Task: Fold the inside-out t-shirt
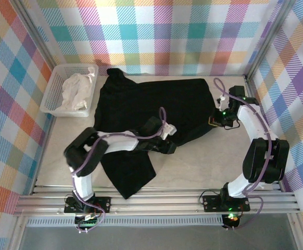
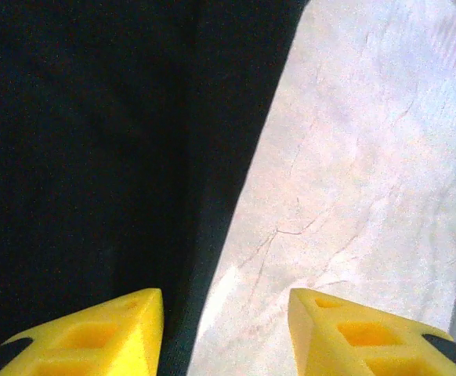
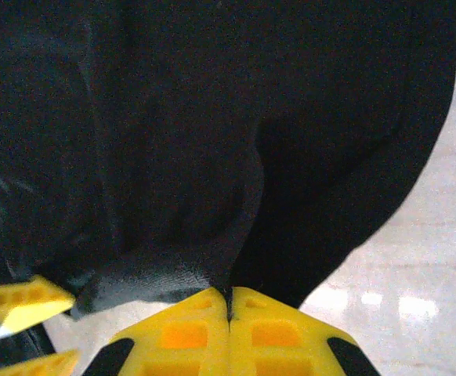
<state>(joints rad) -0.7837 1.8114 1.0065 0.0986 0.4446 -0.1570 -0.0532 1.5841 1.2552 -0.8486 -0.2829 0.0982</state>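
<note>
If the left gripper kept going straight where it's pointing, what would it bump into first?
Probably the edge of the black t-shirt, with the table just beside it. The left gripper is open; depth is unclear.

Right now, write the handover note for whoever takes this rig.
Left pincer: open, empty, over the t-shirt edge where cloth meets table.
Right pincer: shut, apparently pinching a ridge of the t-shirt at its right edge.
T-shirt: spread across the table, rumpled, one part trailing toward the near edge.
Done: shirt laid out; no neat fold visible.
Left: make the folds.
</note>
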